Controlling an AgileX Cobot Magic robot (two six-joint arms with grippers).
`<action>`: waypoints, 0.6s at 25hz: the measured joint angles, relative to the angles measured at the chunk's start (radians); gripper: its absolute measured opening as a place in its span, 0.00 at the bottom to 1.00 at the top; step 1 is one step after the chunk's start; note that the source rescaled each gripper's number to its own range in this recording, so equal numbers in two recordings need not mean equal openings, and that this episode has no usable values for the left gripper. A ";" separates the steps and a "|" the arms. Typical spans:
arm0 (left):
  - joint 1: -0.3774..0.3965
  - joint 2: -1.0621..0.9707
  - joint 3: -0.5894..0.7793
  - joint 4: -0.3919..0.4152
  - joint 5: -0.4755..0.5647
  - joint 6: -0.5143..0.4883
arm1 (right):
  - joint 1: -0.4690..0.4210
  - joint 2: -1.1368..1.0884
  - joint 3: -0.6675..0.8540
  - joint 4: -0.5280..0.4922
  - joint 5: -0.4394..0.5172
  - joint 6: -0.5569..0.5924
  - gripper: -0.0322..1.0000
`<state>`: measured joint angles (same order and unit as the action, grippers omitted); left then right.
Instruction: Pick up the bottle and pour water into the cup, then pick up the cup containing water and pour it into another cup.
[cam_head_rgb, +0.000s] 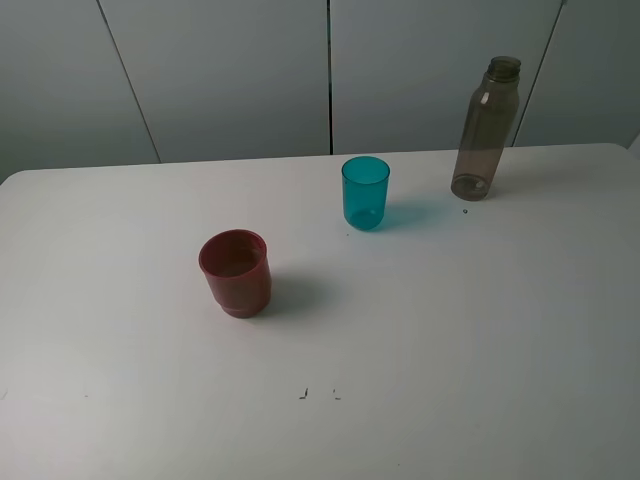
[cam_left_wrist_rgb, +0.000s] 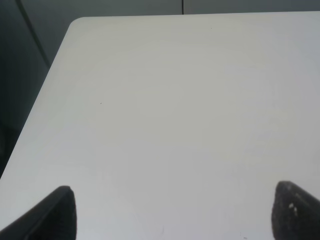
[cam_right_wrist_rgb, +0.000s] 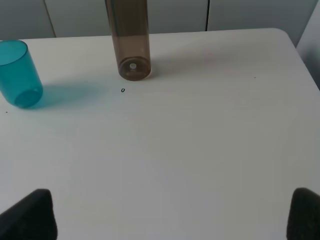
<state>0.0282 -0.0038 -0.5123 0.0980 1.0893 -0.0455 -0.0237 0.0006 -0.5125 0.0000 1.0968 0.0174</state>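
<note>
While upright, one bottle (cam_head_rgb: 486, 128), two cups (cam_head_rgb: 366, 192).

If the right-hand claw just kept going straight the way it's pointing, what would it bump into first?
Probably the bottle. In the right wrist view the right gripper is open and empty, facing bare table, and the bottle stands ahead, slightly off its centre line. The teal cup sits further aside. Depth is hard to judge.

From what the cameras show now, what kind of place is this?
Probably a lab test bench, not a kitchen: a bare white table against plain grey wall panels, with only a tall smoky plastic bottle and two plastic cups.
</note>
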 joint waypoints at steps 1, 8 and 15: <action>0.000 0.000 0.000 0.000 0.000 0.000 | 0.000 0.000 0.000 -0.007 0.000 0.000 0.99; 0.000 0.000 0.000 0.000 0.000 0.000 | 0.000 0.000 0.000 -0.007 0.000 0.000 0.99; 0.000 0.000 0.000 0.000 0.000 0.000 | 0.000 0.000 0.000 -0.007 0.000 0.000 0.99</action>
<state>0.0282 -0.0038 -0.5123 0.0980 1.0893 -0.0455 -0.0237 0.0006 -0.5125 -0.0065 1.0968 0.0174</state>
